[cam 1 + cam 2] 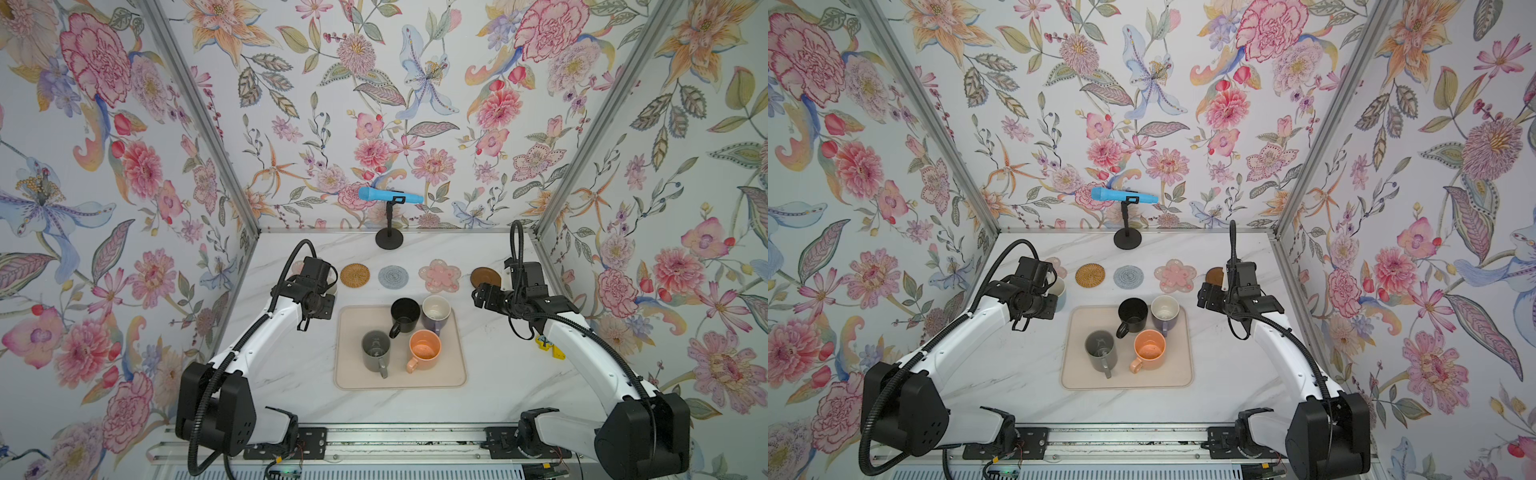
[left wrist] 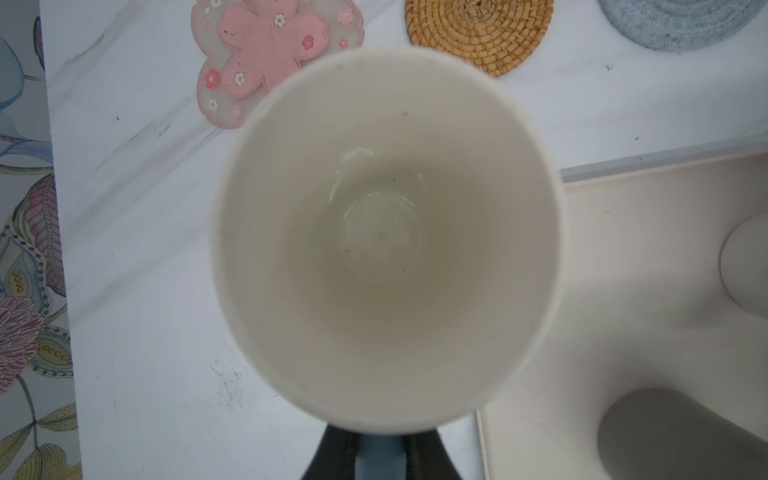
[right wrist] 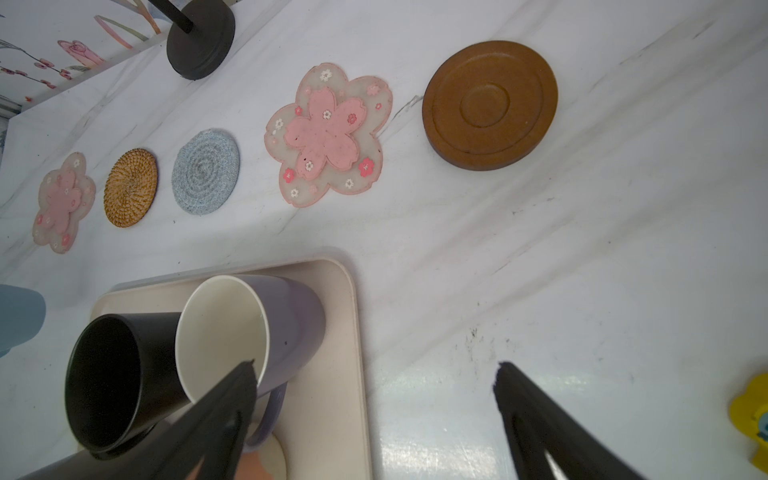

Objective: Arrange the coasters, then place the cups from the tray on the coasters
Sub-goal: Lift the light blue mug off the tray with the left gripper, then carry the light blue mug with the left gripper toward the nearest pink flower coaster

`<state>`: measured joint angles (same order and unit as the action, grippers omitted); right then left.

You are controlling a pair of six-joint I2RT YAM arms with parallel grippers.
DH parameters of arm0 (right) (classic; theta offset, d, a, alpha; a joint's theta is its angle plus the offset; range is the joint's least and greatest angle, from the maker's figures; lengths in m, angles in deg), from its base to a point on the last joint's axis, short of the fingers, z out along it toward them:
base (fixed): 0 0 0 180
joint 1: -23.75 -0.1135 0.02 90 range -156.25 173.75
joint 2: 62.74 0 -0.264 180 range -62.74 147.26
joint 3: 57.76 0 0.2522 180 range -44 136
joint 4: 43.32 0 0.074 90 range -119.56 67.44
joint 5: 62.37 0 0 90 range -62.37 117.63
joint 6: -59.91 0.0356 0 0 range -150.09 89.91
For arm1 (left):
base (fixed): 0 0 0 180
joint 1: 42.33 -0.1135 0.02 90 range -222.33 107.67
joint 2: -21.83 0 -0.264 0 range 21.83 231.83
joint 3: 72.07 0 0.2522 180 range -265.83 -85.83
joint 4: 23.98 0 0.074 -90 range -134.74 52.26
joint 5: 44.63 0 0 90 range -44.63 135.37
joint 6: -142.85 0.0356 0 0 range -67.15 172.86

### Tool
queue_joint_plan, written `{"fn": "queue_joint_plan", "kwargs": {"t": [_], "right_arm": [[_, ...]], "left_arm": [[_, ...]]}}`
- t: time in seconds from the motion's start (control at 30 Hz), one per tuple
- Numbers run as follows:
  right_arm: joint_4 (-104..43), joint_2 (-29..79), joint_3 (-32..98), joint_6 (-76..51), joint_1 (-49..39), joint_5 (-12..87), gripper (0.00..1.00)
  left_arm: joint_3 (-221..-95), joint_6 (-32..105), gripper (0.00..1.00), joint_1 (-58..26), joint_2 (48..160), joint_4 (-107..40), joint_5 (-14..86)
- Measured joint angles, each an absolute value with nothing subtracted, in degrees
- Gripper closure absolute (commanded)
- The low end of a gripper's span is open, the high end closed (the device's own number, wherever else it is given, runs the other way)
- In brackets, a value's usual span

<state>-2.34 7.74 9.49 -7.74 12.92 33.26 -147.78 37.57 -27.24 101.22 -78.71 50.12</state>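
Left gripper pinching blue cup by its handle, just left of tray, right gripper spread wide right of tray, four cups on tray, five coasters in far row

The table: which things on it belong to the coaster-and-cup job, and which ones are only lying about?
For the job:
outer pink flower coaster, rattan coaster, grey-blue coaster, inner pink flower coaster, brown coaster
tray, with black mug, purple mug, grey mug, orange mug
light blue mug, held by the left gripper

Only lying about:
blue microphone on black stand
small yellow object
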Motion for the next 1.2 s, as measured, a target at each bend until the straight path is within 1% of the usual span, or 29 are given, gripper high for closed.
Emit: {"fn": "queue_joint_plan", "kwargs": {"t": [0.17, 0.43, 0.63, 0.93, 1.2], "right_arm": [[-2.3, 7.8, 9.5, -7.5, 12.9, 34.1, 0.09], [-2.3, 8.5, 9.5, -6.4, 12.5, 35.8, 0.09], [-2.1, 8.7, 9.5, -6.2, 11.8, 35.8, 0.09], [-0.6, 8.5, 9.5, -6.2, 11.8, 34.7, 0.09], [-0.1, 8.4, 9.5, -6.0, 11.6, 34.2, 0.09]], "left_arm": [[-150.9, 38.2, 1.0, -30.6, 102.9, -78.5, 50.2], [-153.4, 38.8, 1.0, -32.7, 105.8, -77.7, 50.1], [-158.6, 39.2, 1.0, -34.9, 110.5, -77.5, 50.1], [-164.3, 40.1, 1.0, -35.6, 117.2, -76.5, 50.1], [-166.2, 40.3, 1.0, -35.6, 119.3, -76.8, 50.1]]}}
